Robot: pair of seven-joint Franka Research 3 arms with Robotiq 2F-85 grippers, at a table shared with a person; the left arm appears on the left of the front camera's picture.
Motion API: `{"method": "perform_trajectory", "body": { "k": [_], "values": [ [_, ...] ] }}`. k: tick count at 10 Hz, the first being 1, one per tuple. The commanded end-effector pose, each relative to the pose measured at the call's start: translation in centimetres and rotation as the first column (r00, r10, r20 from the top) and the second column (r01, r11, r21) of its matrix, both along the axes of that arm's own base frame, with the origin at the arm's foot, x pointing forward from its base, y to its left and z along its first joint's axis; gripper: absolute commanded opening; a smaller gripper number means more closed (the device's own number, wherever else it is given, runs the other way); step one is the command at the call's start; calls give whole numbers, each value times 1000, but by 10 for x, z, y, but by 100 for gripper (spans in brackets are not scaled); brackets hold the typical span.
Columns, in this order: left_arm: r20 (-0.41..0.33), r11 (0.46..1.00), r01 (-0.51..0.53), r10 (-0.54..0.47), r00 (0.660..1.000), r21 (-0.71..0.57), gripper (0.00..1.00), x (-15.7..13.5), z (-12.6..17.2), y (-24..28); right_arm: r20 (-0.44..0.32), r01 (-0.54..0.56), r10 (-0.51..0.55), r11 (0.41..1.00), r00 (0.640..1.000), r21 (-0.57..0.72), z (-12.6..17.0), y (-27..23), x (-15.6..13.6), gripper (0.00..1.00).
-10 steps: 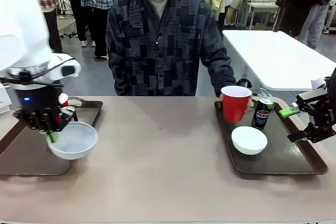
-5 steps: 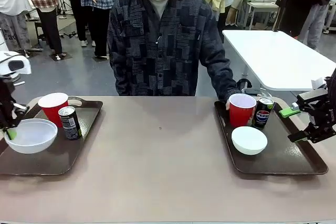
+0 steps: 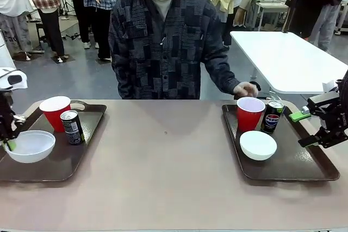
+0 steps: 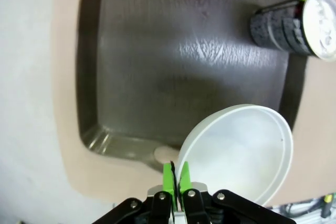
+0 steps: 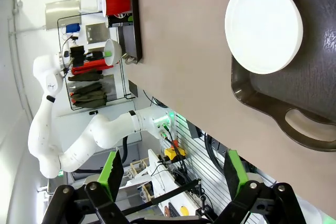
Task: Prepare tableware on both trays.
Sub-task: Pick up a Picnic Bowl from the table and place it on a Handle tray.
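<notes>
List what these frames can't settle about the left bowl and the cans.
- Bowl in left gripper: touching the left tray or just above it, no view tells.
- Left can: label too small in front view, blurred in left wrist view.
- Right can: far side hidden in every view.

White arm (image 5: 79, 135), black claw (image 5: 170, 174), green pads (image 4: 168, 178)

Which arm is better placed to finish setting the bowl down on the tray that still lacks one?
The left. Its gripper is shut on the rim of the bowl, held over the left tray beside the cup and can. The right gripper hangs open and empty at the far tray.
</notes>
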State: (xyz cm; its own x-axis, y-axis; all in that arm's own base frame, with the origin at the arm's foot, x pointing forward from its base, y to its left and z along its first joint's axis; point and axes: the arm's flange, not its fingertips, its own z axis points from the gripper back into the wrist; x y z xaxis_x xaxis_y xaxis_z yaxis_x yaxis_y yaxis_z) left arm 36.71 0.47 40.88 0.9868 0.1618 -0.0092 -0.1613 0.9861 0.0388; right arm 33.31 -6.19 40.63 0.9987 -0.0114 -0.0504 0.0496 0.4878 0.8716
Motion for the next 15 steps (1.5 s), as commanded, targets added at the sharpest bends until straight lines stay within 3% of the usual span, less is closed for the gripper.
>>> {"method": "perform_trajectory", "body": {
  "k": [1, 4, 5, 6, 7, 8, 9, 11, 12, 15],
  "values": [
    [28, 999, -9, 7, 1000, 40, 0, -34, -56, 0, 5, -3, 3, 1000, 1000, 16, 0, 0, -1, 100],
    [22, 994, -51, 49, 999, 99, 0, -27, -74, -6, 5, -3, 3, 1000, 1000, 16, 0, 0, -1, 100],
    [16, 994, -58, 56, 998, 96, 60, -25, -74, -7, 5, -3, 3, 1000, 1000, 16, 0, 0, -1, 100],
    [16, 994, -54, 53, 998, 99, 64, -27, -69, -10, 5, -3, 3, 1000, 1000, 16, 0, 0, -1, 100],
    [7, 995, -35, 34, 999, 99, 100, -30, -63, -13, 5, -3, 3, 1000, 1000, 16, 0, 0, -1, 100],
    [-5, 995, -20, 20, 1000, 94, 84, -33, -57, -18, 5, -3, 3, 1000, 1000, 16, 0, 0, -1, 100],
    [0, 995, -20, 20, 1000, 93, 100, -32, -50, -23, 5, -3, 3, 1000, 1000, 16, 0, 0, -1, 100],
    [7, 996, -14, 13, 1000, 86, 100, -38, -34, -35, 5, -3, 3, 1000, 1000, 16, 0, 0, -1, 100],
    [17, 996, -11, 9, 1000, 86, 64, -41, -24, -42, 5, -3, 3, 1000, 1000, 16, 0, 0, -1, 100],
    [46, 997, 14, -18, 999, 77, 92, -52, 2, -67, 5, -3, 3, 1000, 1000, 16, 0, 0, -1, 100]
  ]
}}
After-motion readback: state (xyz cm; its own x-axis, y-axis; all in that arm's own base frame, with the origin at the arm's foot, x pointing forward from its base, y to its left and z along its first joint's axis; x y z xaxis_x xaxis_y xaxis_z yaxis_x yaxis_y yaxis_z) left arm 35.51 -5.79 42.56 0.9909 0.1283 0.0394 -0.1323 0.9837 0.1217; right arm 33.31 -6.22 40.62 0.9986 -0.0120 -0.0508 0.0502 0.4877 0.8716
